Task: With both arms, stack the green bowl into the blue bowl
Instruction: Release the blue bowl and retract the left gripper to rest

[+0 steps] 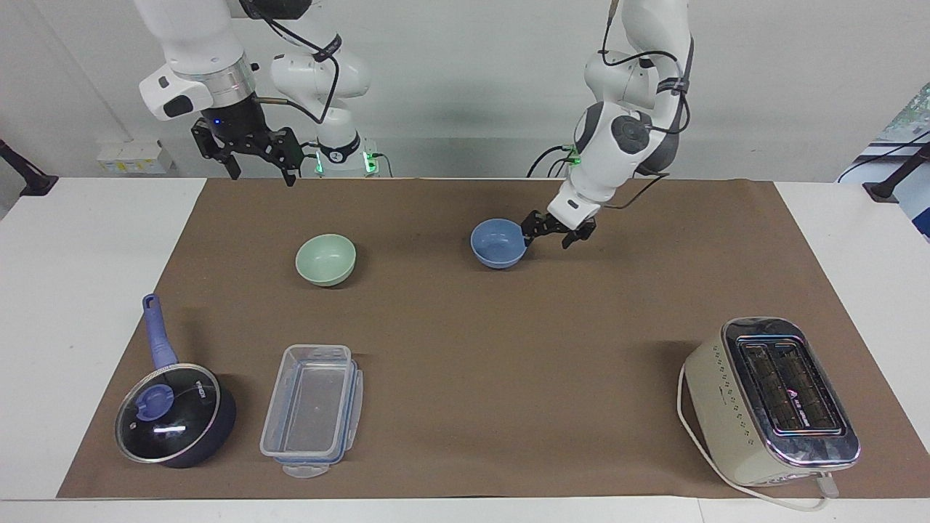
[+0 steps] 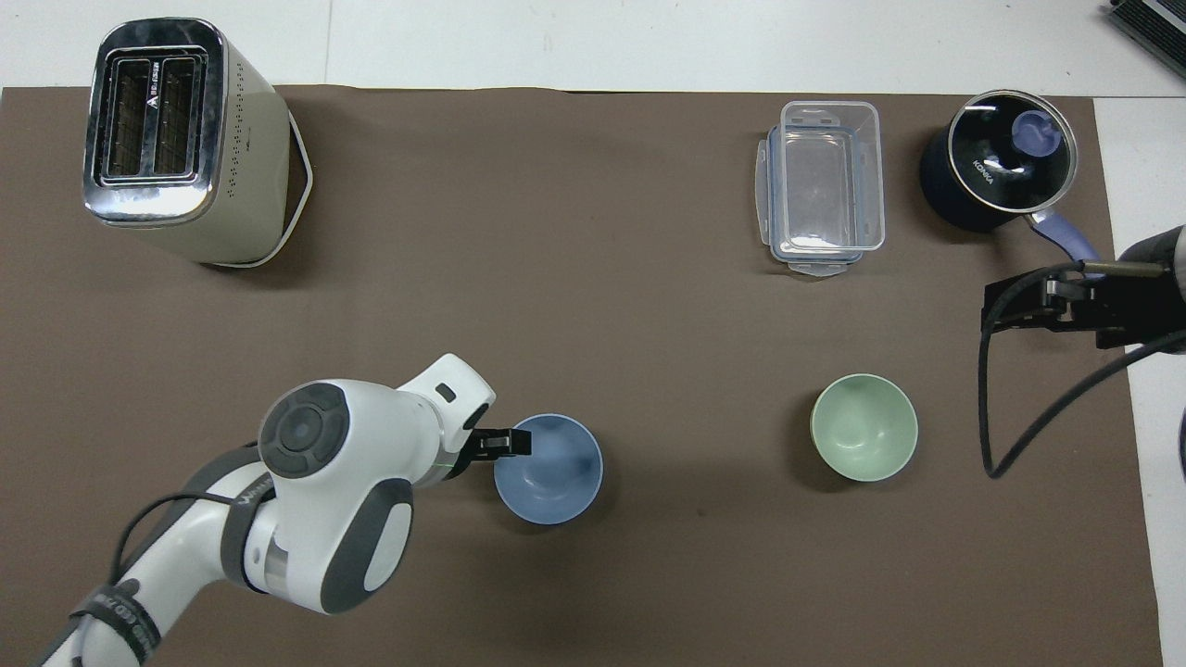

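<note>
The blue bowl point(image 1: 498, 243) point(image 2: 548, 468) stands upright on the brown mat near the middle of the table. My left gripper point(image 1: 550, 237) point(image 2: 496, 445) is open just beside it, toward the left arm's end, with one finger close to the rim and nothing held. The green bowl point(image 1: 326, 258) point(image 2: 864, 427) sits upright on the mat toward the right arm's end, untouched. High over the mat's edge at that end, my right gripper point(image 1: 265, 176) point(image 2: 1019, 306) waits open and empty.
A cream toaster point(image 1: 770, 399) point(image 2: 176, 139) stands farthest from the robots at the left arm's end. A clear lidded container point(image 1: 314, 409) point(image 2: 823, 185) and a dark lidded saucepan point(image 1: 174, 414) point(image 2: 996, 171) sit farther from the robots than the green bowl.
</note>
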Robot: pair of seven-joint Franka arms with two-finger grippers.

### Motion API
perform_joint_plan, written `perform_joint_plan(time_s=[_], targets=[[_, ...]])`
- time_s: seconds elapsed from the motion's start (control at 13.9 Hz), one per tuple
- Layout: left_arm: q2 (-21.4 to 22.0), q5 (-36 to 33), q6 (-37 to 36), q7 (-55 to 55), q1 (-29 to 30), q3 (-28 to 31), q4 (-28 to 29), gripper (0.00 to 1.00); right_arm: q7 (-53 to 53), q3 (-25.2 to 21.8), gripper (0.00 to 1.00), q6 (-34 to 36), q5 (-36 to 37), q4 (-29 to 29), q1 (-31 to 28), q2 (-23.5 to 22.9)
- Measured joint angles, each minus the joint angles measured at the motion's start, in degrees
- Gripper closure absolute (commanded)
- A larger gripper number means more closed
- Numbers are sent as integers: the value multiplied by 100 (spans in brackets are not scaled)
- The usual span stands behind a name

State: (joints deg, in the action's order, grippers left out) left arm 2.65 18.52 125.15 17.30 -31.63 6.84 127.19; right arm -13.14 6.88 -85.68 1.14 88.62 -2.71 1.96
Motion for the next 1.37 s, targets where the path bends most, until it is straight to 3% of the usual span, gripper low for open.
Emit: perform_joint_plan(time_s=[0.29,0.65,1.08,1.37], targets=[[36,-588,-1030,-375,937,29,-970,0,0,0,0,0,0,0,0,0],[37,-1290,-1628,-979,1648,38,-1643,0,0,0,0,0,0,0,0,0],[2,-1601,-2611,-1313,2083,40,-2608,0,0,-32,0,0,0,0,-32,0],[-336,-1621,-3438,-1313,2083,10,-3432,0,23,-140,0,-124,0,72,-161,4]])
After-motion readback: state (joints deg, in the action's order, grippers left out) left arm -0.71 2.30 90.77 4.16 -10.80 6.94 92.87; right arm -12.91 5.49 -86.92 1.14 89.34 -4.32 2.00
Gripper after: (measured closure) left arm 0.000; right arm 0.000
